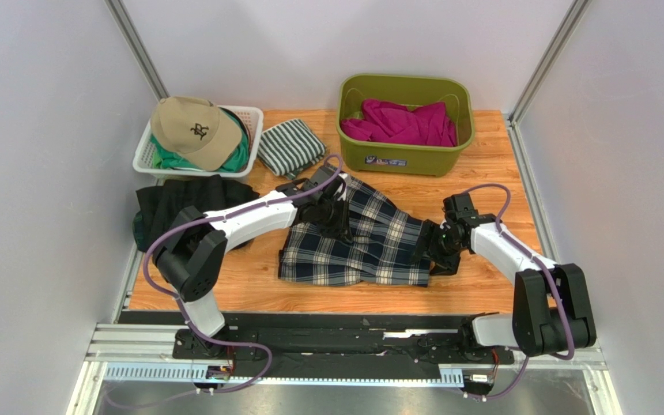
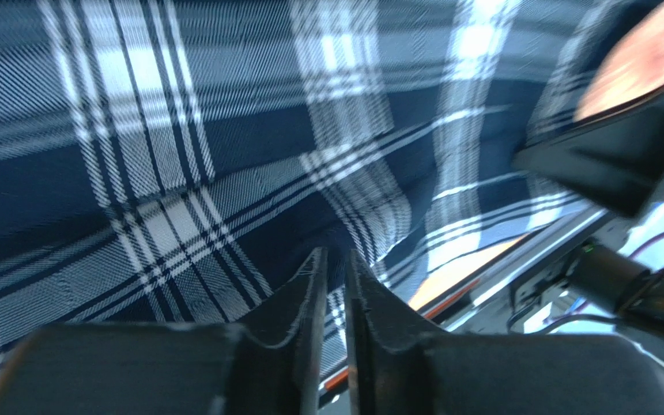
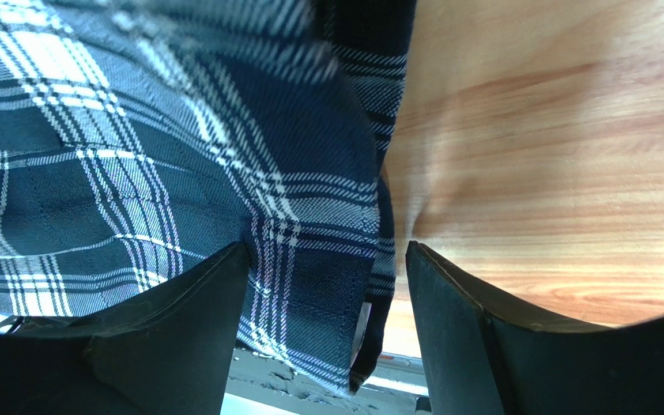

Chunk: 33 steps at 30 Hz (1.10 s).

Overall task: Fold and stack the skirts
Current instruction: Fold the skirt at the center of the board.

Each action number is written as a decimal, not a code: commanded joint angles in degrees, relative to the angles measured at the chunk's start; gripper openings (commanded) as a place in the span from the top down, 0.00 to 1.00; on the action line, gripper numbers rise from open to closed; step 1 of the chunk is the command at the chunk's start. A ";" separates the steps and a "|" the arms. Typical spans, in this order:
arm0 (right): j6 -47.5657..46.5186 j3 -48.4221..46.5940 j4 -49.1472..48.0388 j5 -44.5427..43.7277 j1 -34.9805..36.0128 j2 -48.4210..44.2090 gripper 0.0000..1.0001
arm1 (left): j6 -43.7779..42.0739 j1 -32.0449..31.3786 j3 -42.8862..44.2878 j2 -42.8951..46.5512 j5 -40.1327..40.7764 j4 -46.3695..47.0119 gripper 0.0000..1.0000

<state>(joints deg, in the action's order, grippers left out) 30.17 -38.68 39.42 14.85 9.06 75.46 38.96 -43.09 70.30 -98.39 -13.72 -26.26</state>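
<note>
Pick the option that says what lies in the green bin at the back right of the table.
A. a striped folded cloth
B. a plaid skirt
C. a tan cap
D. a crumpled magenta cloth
D: the green bin holds only a crumpled magenta cloth, while the tan cap sits on the white basket at the back left.

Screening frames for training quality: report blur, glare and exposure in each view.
Top external: sharp, evenly lit, only soft shadows on the table. Left wrist: the plaid skirt is smeared by motion blur, and part of the upper right is blown out. Right wrist: the skirt's top edge is blurred, the wood grain reads clearly, the right gripper's fingers are near-black.
</note>
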 commanded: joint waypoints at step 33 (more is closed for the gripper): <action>-7.94 -11.85 13.82 0.18 0.52 -9.71 1.00 | 5.06 -4.63 -3.07 -7.43 -6.14 12.36 0.90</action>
<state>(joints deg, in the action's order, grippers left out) 25.30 -44.93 45.17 16.40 8.88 69.73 43.27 -46.04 64.42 -105.21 -17.80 -17.80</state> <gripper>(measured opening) 0.041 0.098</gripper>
